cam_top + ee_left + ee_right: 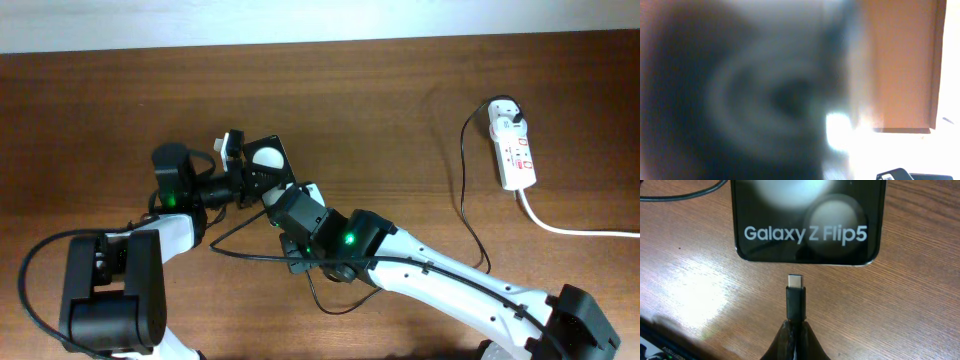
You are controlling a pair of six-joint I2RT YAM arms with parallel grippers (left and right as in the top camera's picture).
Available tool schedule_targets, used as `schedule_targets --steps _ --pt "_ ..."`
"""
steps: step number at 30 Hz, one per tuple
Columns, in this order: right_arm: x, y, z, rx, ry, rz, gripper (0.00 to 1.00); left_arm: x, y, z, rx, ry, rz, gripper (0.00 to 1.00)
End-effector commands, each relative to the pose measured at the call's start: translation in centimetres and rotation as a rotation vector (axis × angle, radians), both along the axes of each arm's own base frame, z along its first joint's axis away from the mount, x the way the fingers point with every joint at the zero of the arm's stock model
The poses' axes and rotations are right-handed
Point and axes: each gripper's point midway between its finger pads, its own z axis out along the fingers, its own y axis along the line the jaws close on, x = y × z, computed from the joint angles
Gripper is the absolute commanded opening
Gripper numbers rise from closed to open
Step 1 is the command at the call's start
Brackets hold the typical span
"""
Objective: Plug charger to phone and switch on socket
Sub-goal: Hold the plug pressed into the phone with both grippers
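Note:
The phone (268, 160) is a black slab with a white round spot, left of the table's middle. In the right wrist view the phone (807, 220) reads "Galaxy Z Flip5". My left gripper (238, 165) sits at the phone's left edge and seems shut on it; its own view is filled by a dark blur (765, 100). My right gripper (797, 332) is shut on the charger's black plug (795, 300). The metal tip points at the phone's near edge, a short gap away. The charger's thin cable (465, 190) runs to a white adapter (505, 112) in the socket (517, 155) at the far right.
A thick white cord (570, 228) leaves the socket toward the right edge. Loose black cable loops lie under my right arm (330, 300). The table's far edge meets a white wall (320, 20).

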Motion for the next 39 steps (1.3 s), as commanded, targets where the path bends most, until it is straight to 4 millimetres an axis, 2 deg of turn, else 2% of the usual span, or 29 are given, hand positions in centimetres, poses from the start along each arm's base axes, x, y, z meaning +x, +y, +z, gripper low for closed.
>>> schedule_targets --steps 1,25,27,31,34,37,39 --pt "0.4 0.0 1.3 0.034 -0.019 -0.013 0.04 -0.5 0.0 0.5 -0.011 -0.037 -0.037 0.00" --pt "1.1 0.3 1.7 0.066 -0.034 -0.080 0.04 -2.3 -0.3 1.2 -0.055 -0.038 -0.140 0.00" --pt "1.6 0.8 2.1 0.091 -0.051 -0.082 0.04 -2.8 -0.3 1.4 -0.067 -0.040 -0.166 0.00" --pt "4.2 -0.7 2.4 0.115 -0.062 -0.153 0.04 -3.3 -0.4 1.6 -0.079 -0.050 -0.197 0.00" --pt "5.6 0.5 3.8 0.194 -0.115 -0.146 0.04 -3.3 -0.4 1.6 -0.079 -0.050 -0.197 0.00" --pt "7.2 2.2 6.0 0.249 -0.249 -0.044 0.04 -3.4 -0.4 1.5 -0.079 -0.046 -0.197 0.00" --pt "7.9 1.8 6.2 0.250 -0.261 -0.055 0.04 -3.4 -0.4 1.5 -0.079 -0.045 -0.197 0.00"
